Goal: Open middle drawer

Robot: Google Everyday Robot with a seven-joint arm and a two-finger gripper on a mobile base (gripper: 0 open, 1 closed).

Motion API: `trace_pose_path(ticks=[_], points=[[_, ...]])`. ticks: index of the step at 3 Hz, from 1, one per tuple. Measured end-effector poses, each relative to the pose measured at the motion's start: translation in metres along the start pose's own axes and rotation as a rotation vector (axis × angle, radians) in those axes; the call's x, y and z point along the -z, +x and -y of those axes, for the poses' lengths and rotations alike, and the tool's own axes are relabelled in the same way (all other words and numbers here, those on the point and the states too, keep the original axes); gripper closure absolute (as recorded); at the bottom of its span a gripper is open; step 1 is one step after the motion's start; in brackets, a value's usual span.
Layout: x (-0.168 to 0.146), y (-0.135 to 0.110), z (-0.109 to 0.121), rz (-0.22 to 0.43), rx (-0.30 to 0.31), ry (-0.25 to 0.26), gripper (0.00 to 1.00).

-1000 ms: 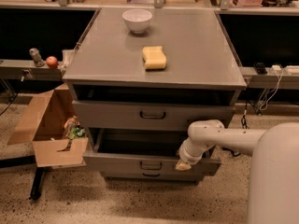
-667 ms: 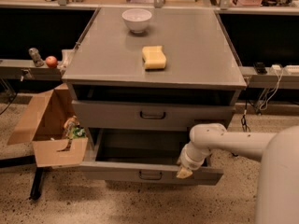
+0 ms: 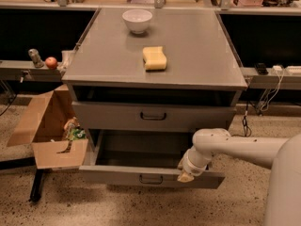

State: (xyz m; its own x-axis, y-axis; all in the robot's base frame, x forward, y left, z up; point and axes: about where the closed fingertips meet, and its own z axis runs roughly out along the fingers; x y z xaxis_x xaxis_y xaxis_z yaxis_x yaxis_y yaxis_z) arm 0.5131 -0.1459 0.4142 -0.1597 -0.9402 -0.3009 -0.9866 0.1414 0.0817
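Note:
The middle drawer (image 3: 117, 175) is a wide grey drawer pulled well out of the grey cabinet (image 3: 188, 55), low in the camera view. Its plain grey inside (image 3: 141, 149) is empty. A small dark pull handle (image 3: 150, 178) sits at the centre of its front panel. My gripper (image 3: 185, 175) is at the top edge of that front panel, right of the handle, on the end of my white arm (image 3: 235, 147), which comes in from the right. The drawer above (image 3: 153, 117) is shut.
A white bowl (image 3: 137, 20) and a yellow sponge (image 3: 154, 58) sit on the cabinet top. An open cardboard box (image 3: 47, 126) stands on the floor to the left of the drawers. A red apple (image 3: 51, 62) lies on a shelf at the left.
The middle drawer has slid further out toward the camera, showing more of its inside. My gripper has moved forward with the front panel.

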Motion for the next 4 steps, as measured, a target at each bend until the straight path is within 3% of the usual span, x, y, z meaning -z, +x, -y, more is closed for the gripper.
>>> trace_pose_path(ticks=[3, 4], points=[[-0.0001, 0.0000, 0.0000, 0.000, 0.000, 0.000, 0.13], [-0.0001, 0.0000, -0.0001, 0.000, 0.000, 0.000, 0.00]])
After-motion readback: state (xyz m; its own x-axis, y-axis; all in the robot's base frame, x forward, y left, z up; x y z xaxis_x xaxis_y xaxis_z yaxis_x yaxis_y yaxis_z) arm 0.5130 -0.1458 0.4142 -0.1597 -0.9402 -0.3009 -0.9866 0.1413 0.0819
